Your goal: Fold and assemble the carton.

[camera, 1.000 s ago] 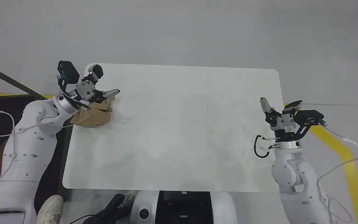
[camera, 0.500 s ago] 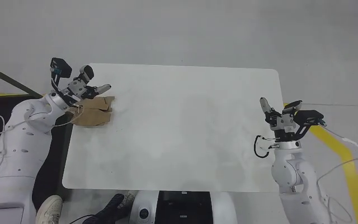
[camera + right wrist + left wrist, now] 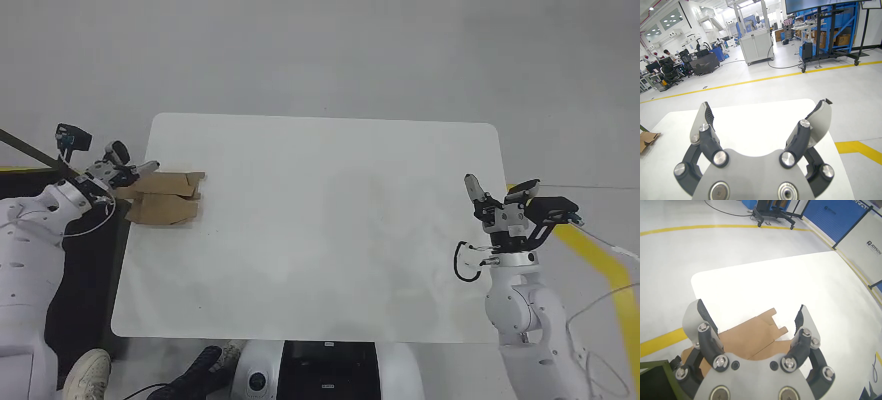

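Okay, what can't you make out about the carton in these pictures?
- Left wrist view: the near end of the carton is hidden behind the base of the left gripper.
- Right wrist view: the carton is cut off by the picture's edge.
- Top view: the carton's creases are too small to read.

i log the carton (image 3: 753,332) as matt brown cardboard; the table (image 3: 753,285) under it smooth, white, slightly glossy. left gripper (image 3: 751,308) by the carton: dull grey metal fingers (image 3: 689,317), black ribbed pads (image 3: 706,314).
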